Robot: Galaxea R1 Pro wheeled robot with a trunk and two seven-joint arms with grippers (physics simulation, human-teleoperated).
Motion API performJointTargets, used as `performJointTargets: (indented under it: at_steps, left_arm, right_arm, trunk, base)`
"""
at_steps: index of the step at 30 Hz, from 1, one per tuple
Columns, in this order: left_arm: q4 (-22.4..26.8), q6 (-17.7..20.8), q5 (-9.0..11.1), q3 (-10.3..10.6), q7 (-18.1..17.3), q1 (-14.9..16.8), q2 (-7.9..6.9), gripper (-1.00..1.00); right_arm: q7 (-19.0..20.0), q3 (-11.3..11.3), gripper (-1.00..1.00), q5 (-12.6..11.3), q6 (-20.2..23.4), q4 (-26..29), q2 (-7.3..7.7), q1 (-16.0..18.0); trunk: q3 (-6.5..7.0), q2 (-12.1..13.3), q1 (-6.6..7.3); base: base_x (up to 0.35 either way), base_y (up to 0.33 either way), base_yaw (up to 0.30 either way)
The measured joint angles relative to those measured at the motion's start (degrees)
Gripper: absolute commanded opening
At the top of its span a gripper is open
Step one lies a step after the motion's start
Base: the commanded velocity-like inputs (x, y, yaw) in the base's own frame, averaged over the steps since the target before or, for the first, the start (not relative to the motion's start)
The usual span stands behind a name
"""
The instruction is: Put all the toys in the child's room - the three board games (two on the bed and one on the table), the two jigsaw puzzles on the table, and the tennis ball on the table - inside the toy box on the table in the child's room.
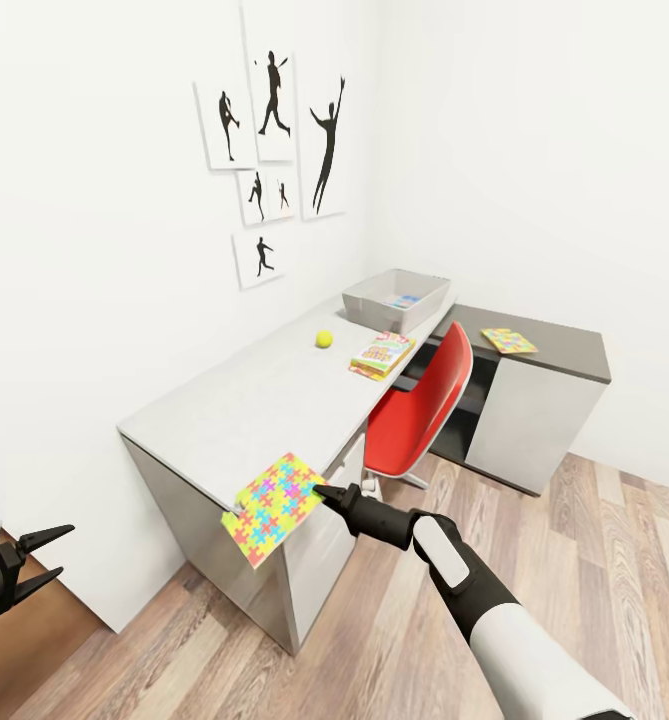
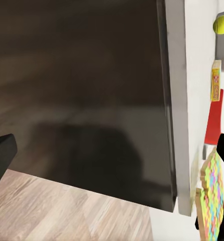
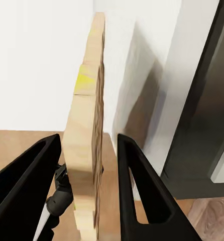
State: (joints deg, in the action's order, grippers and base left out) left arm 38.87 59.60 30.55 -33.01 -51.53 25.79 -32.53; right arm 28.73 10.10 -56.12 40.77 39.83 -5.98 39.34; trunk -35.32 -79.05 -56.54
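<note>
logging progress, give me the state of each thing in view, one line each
right gripper: shut on jigsaw puzzle, held tilted off the table's near corner
left gripper: open, empty
second jigsaw puzzle: flat on dark desk
tennis ball: on table
board game: flat at the table's edge
toy box: something colourful inside

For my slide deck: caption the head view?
Right end effector grips jigsaw puzzle at the table edge.

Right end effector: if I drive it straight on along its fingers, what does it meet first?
The right end effector already straddles the jigsaw puzzle; next, probably the table's near edge, though depth is unclear.
</note>
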Motion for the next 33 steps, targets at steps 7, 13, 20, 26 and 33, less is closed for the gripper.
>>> performJointTargets:
  at_steps: [7, 13, 20, 26, 33]
  left_arm:
    - [0.0, 0.0, -0.1, 0.0, 0.0, 0.0, 0.0, 1.0]
    - [0.0, 0.0, 0.0, 0.0, 0.0, 0.0, 0.0, 1.0]
    - [0.0, 0.0, -0.1, 0.0, 0.0, 0.0, 0.0, 1.0]
    - [0.0, 0.0, -0.1, 0.0, 0.0, 0.0, -0.02, 1.0]
    - [0.0, -0.1, -0.1, -0.1, 0.0, 0.0, -0.01, 1.0]
  right_arm:
    - [0.7, 0.0, -1.0, -0.2, -0.8, 0.0, 0.0, 0.0]
    - [0.8, 0.0, -1.0, -0.2, -0.9, 0.0, 0.0, 0.0]
    - [0.7, 0.1, -1.0, -0.2, -0.9, 0.0, 0.0, 0.0]
    - [0.8, 0.0, -1.0, -0.5, -1.0, 0.1, 0.07, 0.0]
    - [1.2, 0.0, -1.0, -0.5, -2.7, 0.3, 0.15, 0.0]
  trunk:
    - [1.26, 2.8, 1.54]
    - [2.33, 5.2, 2.86]
    - [3.59, 8.0, 4.39]
    - [4.67, 10.4, 5.71]
    - [5.93, 13.2, 7.25]
  base:
    - [0.0, 0.0, 0.0]
    - [0.0, 0.0, 0.0]
    - [0.0, 0.0, 0.0]
    - [0.0, 0.0, 0.0]
    - [0.0, 0.0, 0.0]
